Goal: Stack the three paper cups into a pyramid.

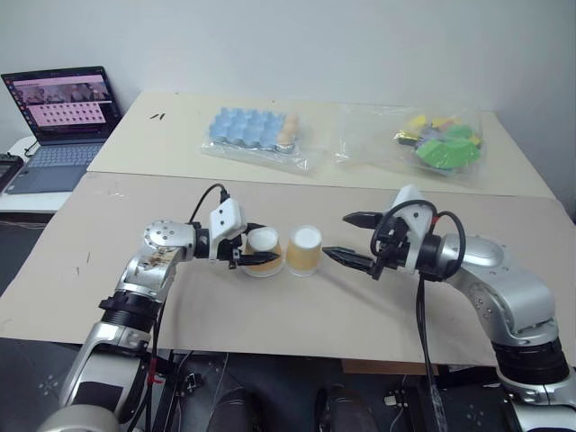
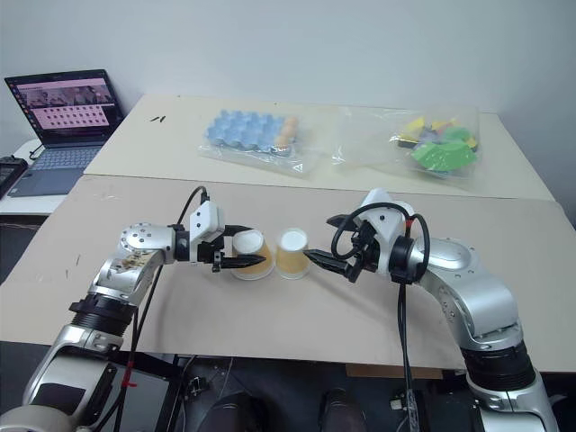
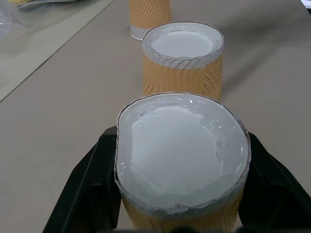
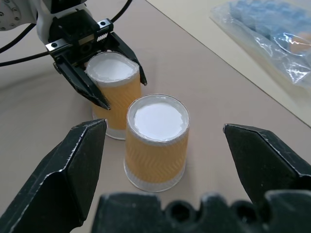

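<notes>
Left eye view. Two paper cups stand upside down, white bases up, side by side at the centre of the frame on the tan surface [image 1: 297,315]. The left gripper [image 1: 241,248] reaches in from the left of the frame, its jaws clamped on the left cup [image 1: 263,251], which rests on the surface. The right cup [image 1: 304,250] stands free, just beside the first. The right gripper [image 1: 355,238] sits right of centre with its jaws spread wide, the lower finger tip close to the right cup but apart from it. In the upper part of the frame lie a blue tray in plastic [image 1: 256,130] and a bag of green and yellow pieces [image 1: 438,144]; a laptop [image 1: 61,119] stands at the upper left.

Right eye view. The same layout: both cups are at centre frame, the left gripper closed around one and the right gripper open beside the other.

Left wrist view. The gripped cup fills the lower half of the frame, its white base slightly squeezed between two black fingers [image 3: 92,189]. Above it in the frame stands the second cup, and a third cup [image 3: 149,17] shows at the top edge, in line with the other two.

Right wrist view. The free cup stands at centre frame between the widely parted fingers [image 4: 68,174]; the left gripper holds its cup at upper left.
</notes>
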Motion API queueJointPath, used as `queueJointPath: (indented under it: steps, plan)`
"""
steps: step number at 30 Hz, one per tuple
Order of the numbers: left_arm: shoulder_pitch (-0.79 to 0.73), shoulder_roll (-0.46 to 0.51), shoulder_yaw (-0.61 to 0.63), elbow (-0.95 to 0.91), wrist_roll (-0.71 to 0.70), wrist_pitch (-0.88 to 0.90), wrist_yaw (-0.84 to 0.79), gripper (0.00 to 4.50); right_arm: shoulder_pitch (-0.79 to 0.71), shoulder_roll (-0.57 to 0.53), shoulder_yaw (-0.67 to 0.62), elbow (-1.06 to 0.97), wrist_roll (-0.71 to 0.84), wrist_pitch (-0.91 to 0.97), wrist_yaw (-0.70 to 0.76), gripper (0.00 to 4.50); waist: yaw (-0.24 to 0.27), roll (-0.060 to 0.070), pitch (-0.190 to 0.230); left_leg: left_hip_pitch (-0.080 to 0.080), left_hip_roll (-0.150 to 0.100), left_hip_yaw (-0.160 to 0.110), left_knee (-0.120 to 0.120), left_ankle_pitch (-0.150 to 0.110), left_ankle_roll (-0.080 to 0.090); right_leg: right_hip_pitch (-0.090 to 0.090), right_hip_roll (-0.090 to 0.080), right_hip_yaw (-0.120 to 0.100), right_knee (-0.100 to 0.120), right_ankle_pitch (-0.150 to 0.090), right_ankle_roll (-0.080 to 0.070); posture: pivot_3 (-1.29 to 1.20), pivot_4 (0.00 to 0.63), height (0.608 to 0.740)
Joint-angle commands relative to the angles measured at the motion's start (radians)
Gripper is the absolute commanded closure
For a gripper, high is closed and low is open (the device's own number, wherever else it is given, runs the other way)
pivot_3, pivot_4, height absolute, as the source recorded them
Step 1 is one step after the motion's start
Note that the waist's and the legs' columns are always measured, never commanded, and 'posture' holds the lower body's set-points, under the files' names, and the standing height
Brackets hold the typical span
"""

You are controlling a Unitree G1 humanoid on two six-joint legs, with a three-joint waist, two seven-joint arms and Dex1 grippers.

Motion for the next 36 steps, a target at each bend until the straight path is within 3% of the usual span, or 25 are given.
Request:
queueJointPath:
  steps: [1, 5, 6, 10, 15, 19, 23, 28, 36]
  plan:
    - [-0.031, -0.007, 0.011, 0.010, 0.006, -0.021, -0.002, 1.84, 0.006, -0.012, -0.036, -0.050, 0.024, 0.007, -0.011, 0.00, 0.000, 0.000, 0.000, 0.000, 0.000, 0.000, 0.000, 0.000, 0.000, 0.000, 0.000, 0.000, 0.000, 0.000, 0.000, 0.00, 0.150, 0.733]
    - [-0.041, -0.007, 0.019, 0.019, 0.010, -0.028, 0.003, 1.84, 0.006, -0.010, -0.035, -0.049, 0.026, 0.007, -0.017, 0.00, 0.000, 0.000, 0.000, 0.000, 0.000, 0.000, 0.000, 0.000, 0.000, 0.000, 0.000, 0.000, 0.000, 0.000, 0.000, 0.00, 0.150, 0.733]
    - [-0.042, -0.003, 0.023, 0.016, 0.007, -0.026, 0.001, 1.23, 0.005, -0.010, -0.033, -0.047, 0.025, 0.006, -0.016, 0.00, 0.000, 0.000, 0.000, 0.000, 0.000, 0.000, 0.000, 0.000, 0.000, 0.000, 0.000, 0.000, 0.000, 0.000, 0.000, 0.00, 0.150, 0.733]
    - [-0.044, 0.047, 0.043, -0.068, -0.037, 0.058, -0.042, 0.07, 0.007, -0.015, -0.034, -0.035, 0.024, -0.002, -0.007, 0.00, -0.002, 0.000, 0.000, 0.000, 0.000, 0.000, 0.000, 0.000, 0.000, 0.000, 0.000, 0.000, 0.000, 0.000, 0.000, 0.00, 0.150, 0.733]
    - [-0.060, 0.157, 0.098, -0.229, -0.136, 0.265, -0.087, 0.07, 0.058, -0.056, -0.083, -0.026, 0.033, 0.002, 0.020, 0.00, -0.004, 0.000, 0.000, 0.000, 0.000, 0.000, 0.000, 0.000, 0.000, 0.000, 0.000, 0.000, 0.000, 0.000, 0.000, 0.00, 0.150, 0.733]
    - [-0.060, 0.287, 0.189, -0.372, -0.277, 0.466, -0.129, 0.07, 0.249, -0.165, -0.190, -0.010, 0.033, 0.016, 0.077, 0.00, 0.006, 0.000, 0.000, -0.002, 0.001, -0.002, 0.000, -0.001, 0.001, 0.000, 0.000, 0.000, -0.001, 0.000, 0.001, 0.00, 0.150, 0.733]
    - [-0.049, 0.337, 0.248, -0.451, -0.354, 0.573, -0.094, 0.07, 0.358, -0.221, -0.192, 0.068, -0.046, -0.014, 0.047, 0.00, 0.007, 0.000, 0.000, 0.000, 0.000, -0.002, 0.000, -0.001, 0.002, 0.001, -0.002, 0.001, -0.001, -0.002, 0.003, 0.00, 0.150, 0.733]
    - [0.017, 0.346, 0.271, -0.554, -0.385, 0.620, -0.041, 0.07, 0.228, -0.136, -0.161, 0.304, -0.191, -0.078, -0.151, 0.00, -0.013, 0.000, 0.000, 0.004, 0.000, -0.001, 0.001, -0.001, 0.001, 0.004, -0.001, 0.004, 0.001, -0.001, 0.003, 0.00, 0.150, 0.733]
    - [0.031, 0.333, 0.263, -0.606, -0.402, 0.642, 0.023, 0.07, 0.021, -0.030, -0.153, 0.465, -0.202, -0.171, -0.163, 0.00, -0.013, 0.001, 0.001, 0.003, 0.000, 0.000, 0.001, 0.000, 0.000, 0.001, 0.000, 0.005, 0.004, -0.001, 0.002, 0.00, 0.150, 0.733]
